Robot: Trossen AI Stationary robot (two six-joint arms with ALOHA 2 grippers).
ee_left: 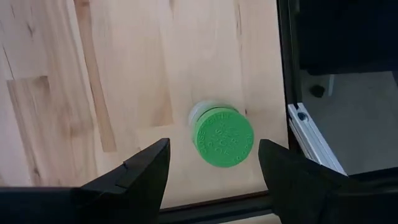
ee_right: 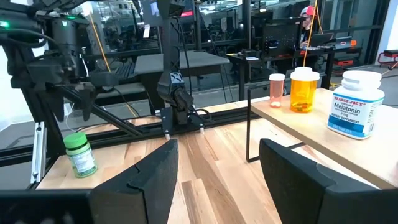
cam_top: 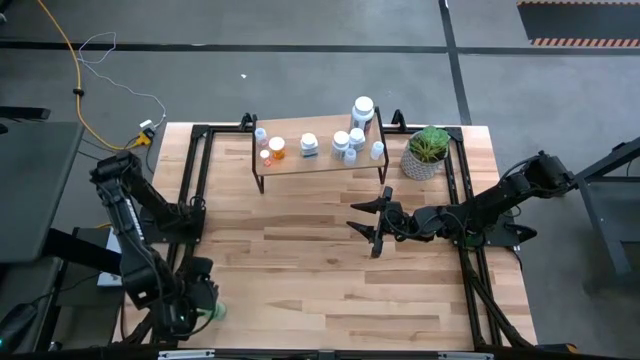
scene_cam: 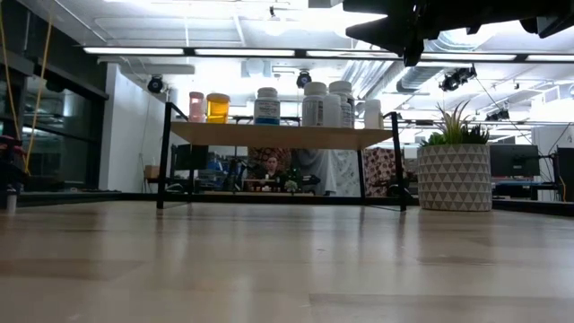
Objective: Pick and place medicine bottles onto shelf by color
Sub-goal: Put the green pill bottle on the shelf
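A bottle with a green cap [ee_left: 222,135] stands upright on the table near its near left corner [cam_top: 217,311], and also shows in the right wrist view [ee_right: 79,154]. My left gripper [ee_left: 214,171] hangs open above it, pointing down, one finger on each side and clear of it. Several bottles stand on the shelf [cam_top: 320,160]: a pink one [ee_right: 276,89], an orange one [ee_right: 303,90], a white Melatonin bottle [ee_right: 354,102] and more white ones [scene_cam: 327,103]. My right gripper [cam_top: 364,225] is open and empty over the table, in front of the shelf's right end.
A potted green plant [cam_top: 427,152] stands right of the shelf. Black metal frames [cam_top: 195,180] run along the table's left and right sides. Bare wood lies between the shelf and the near edge [cam_top: 320,290]. A person sits in the room beyond [scene_cam: 271,169].
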